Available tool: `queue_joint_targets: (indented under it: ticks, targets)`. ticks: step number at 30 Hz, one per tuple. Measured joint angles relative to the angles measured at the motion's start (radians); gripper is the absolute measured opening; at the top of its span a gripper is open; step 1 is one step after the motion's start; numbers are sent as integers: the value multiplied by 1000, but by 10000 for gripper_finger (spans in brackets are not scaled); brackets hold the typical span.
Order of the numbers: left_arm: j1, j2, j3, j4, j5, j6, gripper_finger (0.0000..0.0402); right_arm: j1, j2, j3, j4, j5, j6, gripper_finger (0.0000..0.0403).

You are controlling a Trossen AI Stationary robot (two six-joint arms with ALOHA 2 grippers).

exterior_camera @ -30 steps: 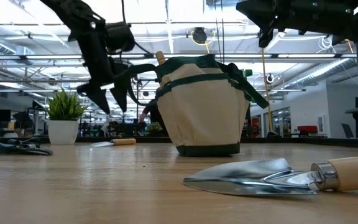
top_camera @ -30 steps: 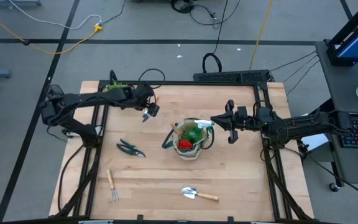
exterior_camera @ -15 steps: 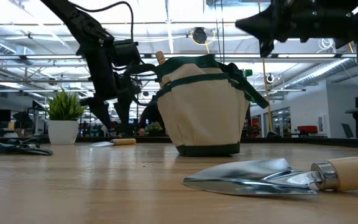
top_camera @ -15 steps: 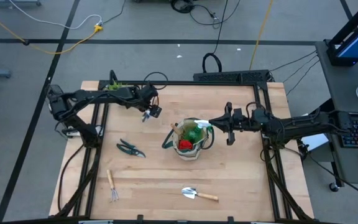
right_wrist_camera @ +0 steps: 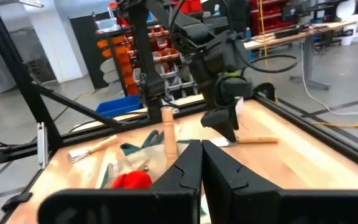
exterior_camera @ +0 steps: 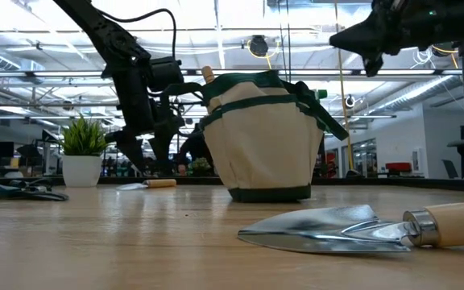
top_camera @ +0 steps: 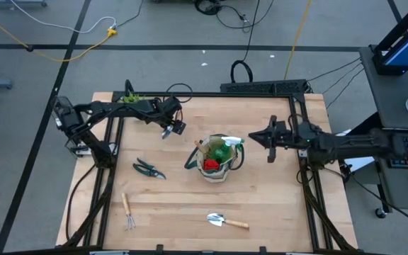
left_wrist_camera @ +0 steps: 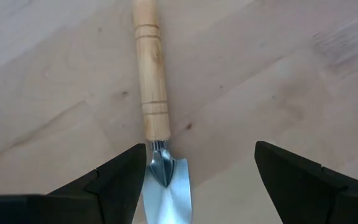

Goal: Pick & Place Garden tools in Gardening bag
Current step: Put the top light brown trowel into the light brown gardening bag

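A: What does the bag (top_camera: 218, 164) look like, and where is it?

B: Beige canvas with dark green trim and loop handles, upright near the middle of the desk (top_camera: 275, 212). A red glove (top_camera: 210, 165), a green spray bottle (top_camera: 223, 151) and a wooden handle (exterior_camera: 208, 76) poke out of it.

A: And the tools outside it?

B: Dark shears (top_camera: 148, 168) lie to the bag's left, a fork (top_camera: 127, 211) lies toward the front left, and a trowel (top_camera: 227, 222) lies in front of the bag. A second trowel (left_wrist_camera: 156, 112) lies behind and to the left of the bag, under the left arm.

A: The left pincer (top_camera: 168, 129)?

B: Spread wide, holding nothing. It points down over that second trowel, its fingers (left_wrist_camera: 114, 180) either side of where blade meets handle. The arm reaches in from the desk's left edge, past the potted plant (exterior_camera: 82, 153).

A: The right pincer (top_camera: 253, 137)?

B: Pressed together, empty, level in the air just right of the bag, aimed at it. Its arm stretches in from the right edge.
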Motion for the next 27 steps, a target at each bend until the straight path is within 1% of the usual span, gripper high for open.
queue_joint_targets:
  ticks: [6,8,14,20,27]
  targets:
    - [3,0,0,23,-3,-1,308,0,-90,0,-108,8,2,0]
    - [6,0,0,34,-7,-7,308,0,-101,0,-119,26,1,0]
    - [20,10,0,51,-54,-25,308,0,-107,0,-133,27,1,0]
    - [47,70,10,85,-20,-23,308,0,-107,0,-133,25,1,0]
    - [50,151,47,81,-19,-23,308,0,-107,0,-132,24,3,0]
